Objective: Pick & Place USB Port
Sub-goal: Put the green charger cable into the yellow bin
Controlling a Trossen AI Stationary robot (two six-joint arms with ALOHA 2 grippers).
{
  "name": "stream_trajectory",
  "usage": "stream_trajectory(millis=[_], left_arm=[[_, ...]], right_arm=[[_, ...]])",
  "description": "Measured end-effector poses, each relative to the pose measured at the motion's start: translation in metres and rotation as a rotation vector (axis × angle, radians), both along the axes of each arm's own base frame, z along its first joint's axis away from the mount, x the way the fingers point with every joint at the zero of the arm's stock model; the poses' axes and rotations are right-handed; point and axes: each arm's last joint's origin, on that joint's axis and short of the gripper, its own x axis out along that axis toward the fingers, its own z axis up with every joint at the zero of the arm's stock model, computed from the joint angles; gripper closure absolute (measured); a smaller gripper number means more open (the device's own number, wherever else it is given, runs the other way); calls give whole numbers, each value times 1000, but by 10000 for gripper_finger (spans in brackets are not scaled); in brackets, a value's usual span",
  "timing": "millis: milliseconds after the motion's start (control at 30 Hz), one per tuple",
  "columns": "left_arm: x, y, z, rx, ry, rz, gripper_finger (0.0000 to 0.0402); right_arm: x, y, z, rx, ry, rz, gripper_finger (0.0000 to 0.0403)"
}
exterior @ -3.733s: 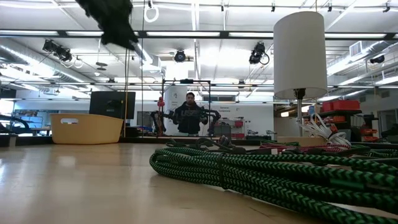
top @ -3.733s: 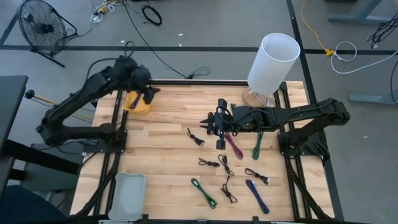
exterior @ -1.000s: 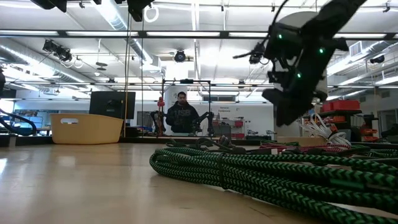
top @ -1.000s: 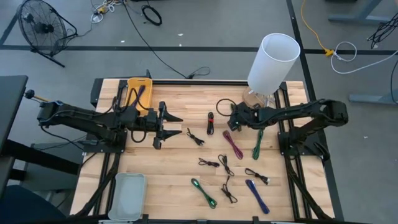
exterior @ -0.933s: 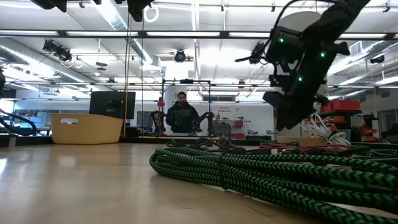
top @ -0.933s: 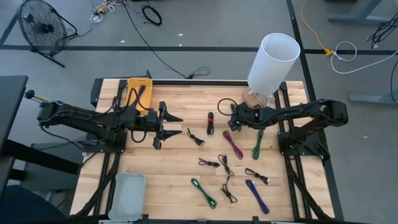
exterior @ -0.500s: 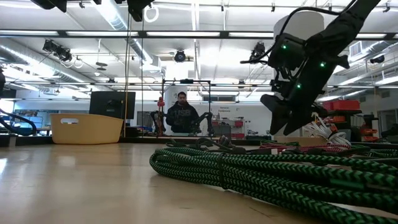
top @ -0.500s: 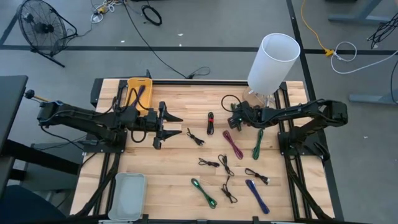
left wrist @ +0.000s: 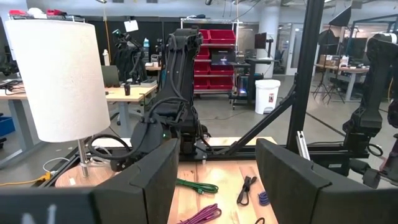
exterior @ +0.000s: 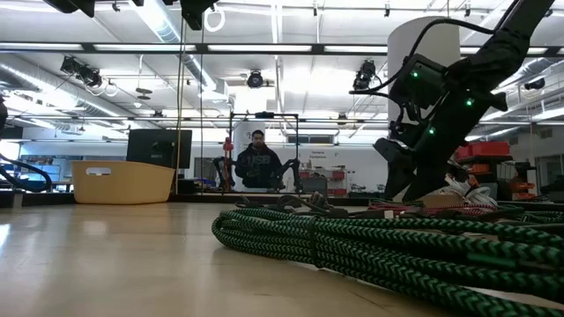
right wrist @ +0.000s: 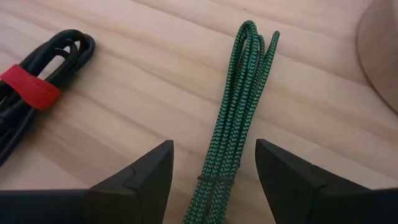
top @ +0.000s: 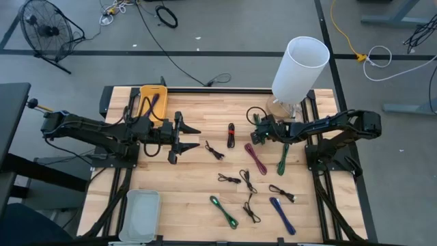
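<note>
I'm counting eleven bundled cables on the table in the high view — one, the green braided cable (right wrist: 231, 134), is lying between my right gripper (right wrist: 211, 180)'s spread fingers, running toward twelve o'clock; a black cable with a red tie (right wrist: 37, 87) is lying at ten o'clock. My left gripper (top: 183, 137) is hovering open mid-table, one yellow bin (top: 151, 96) behind it.

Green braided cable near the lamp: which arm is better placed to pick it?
The right arm, probably. Its pincer is open directly above the green braided cable, while the left pincer waits far across the table.
</note>
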Motion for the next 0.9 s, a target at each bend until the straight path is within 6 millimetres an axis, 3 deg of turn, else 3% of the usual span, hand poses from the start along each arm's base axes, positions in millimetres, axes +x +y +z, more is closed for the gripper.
stream_trajectory(millis=[367,467,633,800,900], left_arm=[[0,0,0,0,0,0,181],[0,0,0,0,0,0,181],[0,0,0,0,0,0,181],[0,0,0,0,0,0,181],[0,0,0,0,0,0,181]], right_arm=[[4,0,-19,5,48,3,194],[4,-1,-21,7,52,-3,236],[5,-1,-20,12,52,25,379],[7,1,-9,71,-19,123,390],[14,2,13,51,-119,221,390]])
